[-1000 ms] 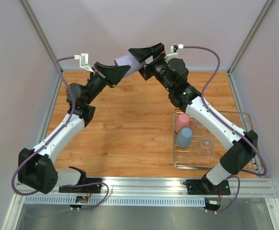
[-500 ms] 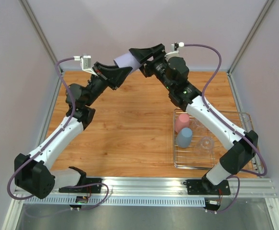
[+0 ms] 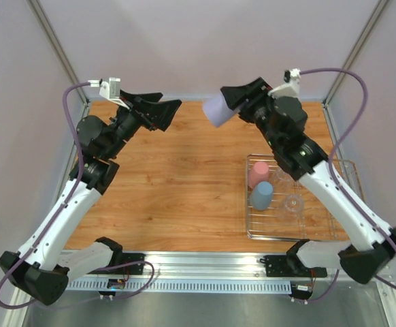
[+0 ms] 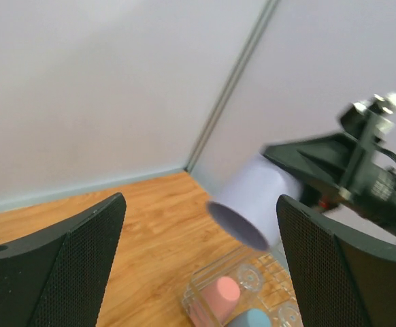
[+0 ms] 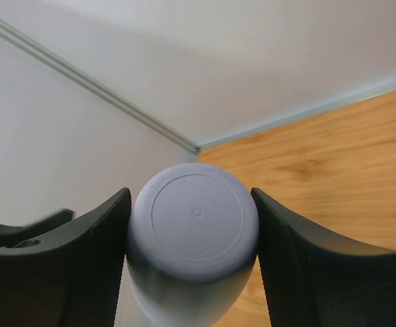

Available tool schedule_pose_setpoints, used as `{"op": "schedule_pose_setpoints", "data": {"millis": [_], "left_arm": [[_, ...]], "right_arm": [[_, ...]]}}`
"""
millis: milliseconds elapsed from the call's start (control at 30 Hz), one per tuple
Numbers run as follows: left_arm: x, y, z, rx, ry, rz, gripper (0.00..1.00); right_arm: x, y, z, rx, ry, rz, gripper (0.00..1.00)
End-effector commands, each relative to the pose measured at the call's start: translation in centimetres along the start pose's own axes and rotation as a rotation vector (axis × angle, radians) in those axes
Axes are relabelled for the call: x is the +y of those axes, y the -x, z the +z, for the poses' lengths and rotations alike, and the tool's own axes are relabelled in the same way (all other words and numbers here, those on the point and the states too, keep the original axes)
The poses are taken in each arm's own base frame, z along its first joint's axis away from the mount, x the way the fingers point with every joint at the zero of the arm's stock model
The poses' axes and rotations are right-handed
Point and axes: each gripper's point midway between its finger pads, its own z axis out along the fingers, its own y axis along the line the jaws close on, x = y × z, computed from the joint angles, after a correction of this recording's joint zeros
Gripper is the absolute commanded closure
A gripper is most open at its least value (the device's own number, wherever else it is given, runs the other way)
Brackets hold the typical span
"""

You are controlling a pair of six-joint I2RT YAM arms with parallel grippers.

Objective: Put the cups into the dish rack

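Observation:
A lavender cup (image 3: 218, 110) hangs tilted in the air over the far middle of the table, my right gripper (image 3: 231, 103) shut on it. In the right wrist view its round base (image 5: 196, 216) fills the gap between both fingers. My left gripper (image 3: 167, 114) stands open and empty to the left of it, apart from the cup (image 4: 252, 203). The dish rack (image 3: 279, 238) lies at the right, holding a pink cup (image 3: 258, 174), a blue cup (image 3: 261, 195) and two clear glass tumblers (image 3: 292, 203), all upside down. The left wrist view shows the pink cup (image 4: 220, 293) in the rack (image 4: 188, 300).
Grey walls and metal frame posts (image 3: 58, 54) close in the wooden table (image 3: 177, 184) at the back and sides. A metal rail (image 3: 205, 262) runs along the near edge by the arm bases.
My left gripper has opened, let go of the lavender cup and drawn back to the left. My right gripper has shut on the cup and carried it to the right.

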Motion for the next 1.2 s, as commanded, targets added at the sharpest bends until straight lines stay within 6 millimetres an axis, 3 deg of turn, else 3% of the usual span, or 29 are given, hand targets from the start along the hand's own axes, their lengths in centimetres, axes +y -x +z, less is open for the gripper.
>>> {"op": "schedule_pose_setpoints", "data": {"millis": [0,33,67,100,167,200,267,367,533,600,700,867,900,967,1000,1167], "left_arm": [[2.7,-0.2,-2.3,0.103,0.211,0.059,0.00],[3.1,-0.1,-3.1,0.107,0.241,0.077,0.00],[3.7,-0.4,-3.6,0.117,0.268,0.081,0.00],[4.4,-1.1,-4.2,0.127,0.290,0.081,0.00],[5.1,-1.4,-5.4,0.121,0.315,0.078,0.00],[5.2,-1.3,-5.7,0.117,0.320,0.080,0.00],[5.6,-1.9,-6.2,0.140,0.332,0.076,0.00],[5.7,-2.8,-6.6,0.176,0.337,0.067,0.00],[5.5,-4.3,-7.5,0.214,0.320,0.037,0.00],[5.7,-4.9,-7.9,0.229,0.324,0.039,0.00],[5.7,-5.4,-8.7,0.245,0.331,0.039,0.00],[5.6,-6.1,-10.0,0.255,0.337,0.038,0.00],[5.5,-6.0,-10.3,0.255,0.336,0.041,0.00],[5.7,-6.3,-10.8,0.262,0.350,0.048,0.00],[5.5,-6.1,-11.1,0.255,0.347,0.053,0.00],[5.6,-6.5,-12.5,0.255,0.372,0.051,0.00]], "right_arm": [[-4.7,2.7,-5.7,-0.079,-0.162,-0.299,0.96],[-6.8,2.2,-7.2,-0.057,-0.218,-0.337,0.96],[-7.3,3.2,-9.7,-0.095,-0.243,-0.348,0.96],[-9.9,1.4,-10.8,-0.051,-0.287,-0.396,0.96],[-11.0,0.8,-14.1,-0.065,-0.305,-0.438,0.96],[-13.4,-1.1,-15.0,-0.029,-0.349,-0.483,0.96],[-15.0,-2.4,-17.3,-0.036,-0.370,-0.527,0.96],[-15.9,-3.5,-19.1,-0.046,-0.390,-0.594,0.96],[-17.5,-6.1,-21.0,-0.018,-0.432,-0.738,0.98],[-17.3,-5.6,-22.1,-0.087,-0.446,-0.763,0.98],[-18.6,-4.9,-23.2,-0.110,-0.478,-0.798,0.98],[-19.4,-7.5,-22.8,-0.100,-0.485,-0.749,0.99],[-20.1,-7.1,-23.3,-0.091,-0.499,-0.792,0.99],[-20.7,-7.2,-23.5,-0.135,-0.514,-0.659,0.99],[-21.1,-6.6,-23.9,-0.114,-0.532,-0.744,0.99],[-20.1,-7.8,-23.5,-0.111,-0.485,-0.733,0.98]]}}
